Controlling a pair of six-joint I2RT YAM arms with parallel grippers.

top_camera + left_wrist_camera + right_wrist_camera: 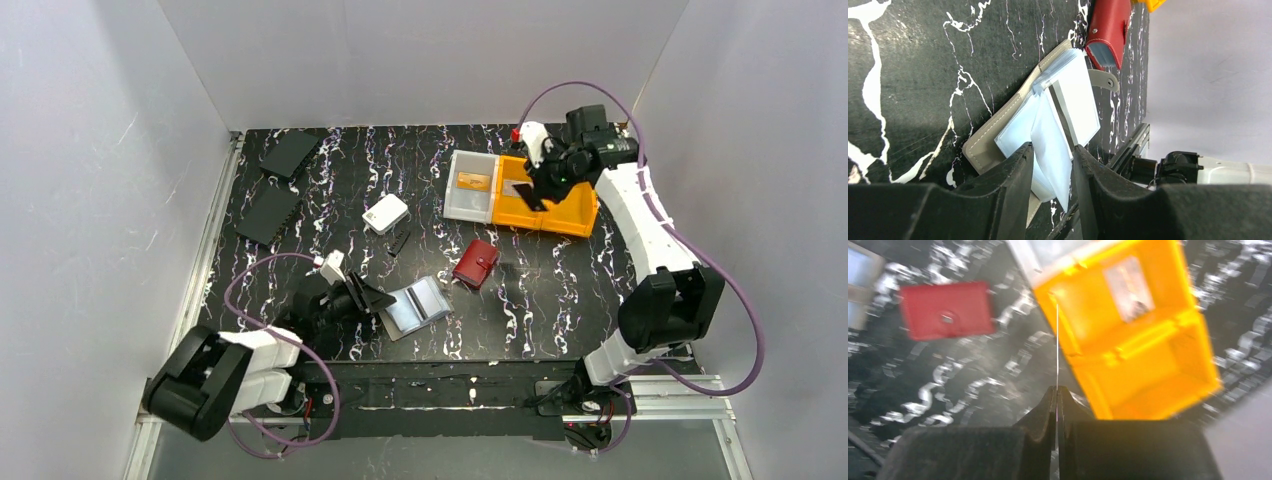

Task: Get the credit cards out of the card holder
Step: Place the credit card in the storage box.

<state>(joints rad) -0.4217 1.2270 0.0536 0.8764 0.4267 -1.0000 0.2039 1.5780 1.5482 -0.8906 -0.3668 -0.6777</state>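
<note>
The grey-taupe card holder [417,308] lies open on the table, its clear pale sleeves [1070,97] fanned out. My left gripper [1053,150] is at its near end, jaws open, and one loose sleeve [1050,145] stands in the gap. My right gripper [1057,388] is shut on a thin black card [522,189], seen edge-on [1057,340], above the orange bin [1148,375]. A pale silvery card [1128,287] lies inside that bin. An orange-brown card [473,181] rests in the clear bin [468,205].
A red wallet [476,263] lies between the card holder and the bins. A small white box [385,213] and a small black piece [399,242] sit mid-table. Two black flat panels [290,153] [268,213] lie at the far left. White walls enclose the table.
</note>
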